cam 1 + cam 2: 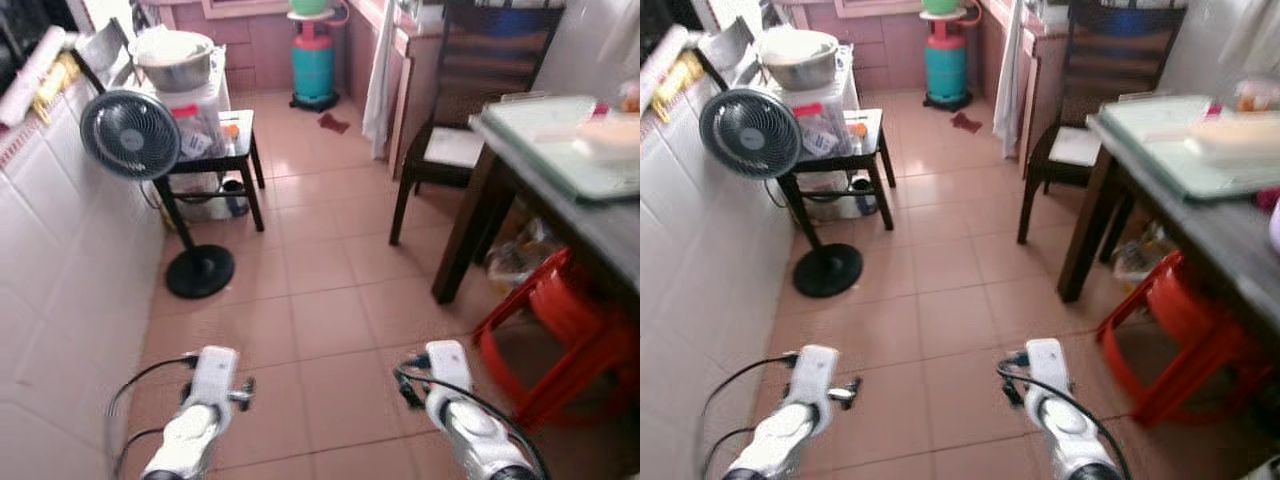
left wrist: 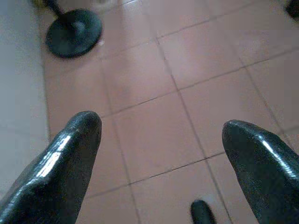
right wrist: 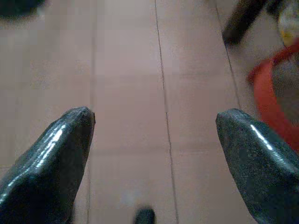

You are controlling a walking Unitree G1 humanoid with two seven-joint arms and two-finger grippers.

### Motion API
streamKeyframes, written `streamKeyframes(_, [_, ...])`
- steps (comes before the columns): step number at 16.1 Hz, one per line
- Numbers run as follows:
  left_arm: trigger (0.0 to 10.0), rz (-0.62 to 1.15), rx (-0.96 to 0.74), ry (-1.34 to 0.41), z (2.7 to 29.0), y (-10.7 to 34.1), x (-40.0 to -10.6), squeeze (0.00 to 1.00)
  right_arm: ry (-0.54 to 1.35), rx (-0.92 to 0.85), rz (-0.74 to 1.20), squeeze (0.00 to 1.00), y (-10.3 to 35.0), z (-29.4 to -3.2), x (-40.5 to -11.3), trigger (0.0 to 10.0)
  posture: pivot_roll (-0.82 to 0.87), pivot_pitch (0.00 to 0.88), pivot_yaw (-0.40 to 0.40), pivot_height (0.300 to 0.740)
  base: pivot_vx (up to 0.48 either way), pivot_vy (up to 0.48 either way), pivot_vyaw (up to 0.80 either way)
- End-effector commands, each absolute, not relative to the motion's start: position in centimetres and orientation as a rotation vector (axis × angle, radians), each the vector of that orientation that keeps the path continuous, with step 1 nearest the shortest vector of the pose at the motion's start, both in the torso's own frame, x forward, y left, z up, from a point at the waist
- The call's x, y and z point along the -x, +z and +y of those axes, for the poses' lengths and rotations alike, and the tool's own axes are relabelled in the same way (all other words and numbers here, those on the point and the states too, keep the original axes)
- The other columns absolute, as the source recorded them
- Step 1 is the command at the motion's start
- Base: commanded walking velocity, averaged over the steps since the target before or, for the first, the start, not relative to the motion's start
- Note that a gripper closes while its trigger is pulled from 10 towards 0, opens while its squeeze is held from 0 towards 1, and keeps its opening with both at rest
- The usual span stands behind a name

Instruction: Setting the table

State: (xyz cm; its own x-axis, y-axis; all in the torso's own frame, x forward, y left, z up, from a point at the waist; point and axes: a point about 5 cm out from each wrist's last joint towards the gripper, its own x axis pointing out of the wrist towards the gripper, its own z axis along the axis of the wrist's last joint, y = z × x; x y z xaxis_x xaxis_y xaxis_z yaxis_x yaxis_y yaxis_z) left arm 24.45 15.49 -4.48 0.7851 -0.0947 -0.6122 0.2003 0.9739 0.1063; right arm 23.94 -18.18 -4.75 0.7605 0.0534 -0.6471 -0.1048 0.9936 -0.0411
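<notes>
Far left: white tiled wall, then black pedestal fan w/ round base on the pink tile floor, beside a small black side table w/ a metal bowl stacked behind it. Left gripper well above floor, fingers spread wide, nothing held. Teal gas cylinder at the back, centre. Right gripper same: spread wide, empty. Dark wooden chair next, then the dark dining table w/ grey top at right, red plastic stool under it; a glass tray w/ pale, blurred items sits on top. Judgement: task barely begun—robot apart from table, nothing carried; fetching and laying items all remains.
</notes>
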Motion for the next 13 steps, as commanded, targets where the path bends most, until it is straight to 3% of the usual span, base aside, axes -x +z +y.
streamKeyframes(1, [10.0,0.703,-0.213,-0.165,16.3,-5.2,-23.5,0.00,0.124,0.096,0.719,0.00,-5.2,-17.1,-23.5,10.0,-0.04,0.000,0.048,0.740,0.000,0.337,0.00])
streamKeyframes(3, [10.0,0.717,-0.230,-0.174,16.4,-5.5,-23.2,0.00,0.156,0.116,0.744,0.00,-5.7,-16.4,-22.9,10.0,-0.05,0.000,0.055,0.740,0.000,0.302,0.00])
streamKeyframes(9, [10.0,0.816,-0.280,-0.241,17.1,-6.8,-21.2,0.00,0.209,0.152,0.762,0.00,-6.4,-15.4,-21.8,10.0,-0.06,0.000,0.061,0.740,0.000,0.000,0.00])
streamKeyframes(13, [10.0,0.881,-0.292,-0.223,18.2,-7.5,-20.0,0.00,0.218,0.170,0.765,0.00,-6.5,-15.5,-21.7,10.0,-0.06,0.000,0.059,0.740,0.000,0.000,0.66])
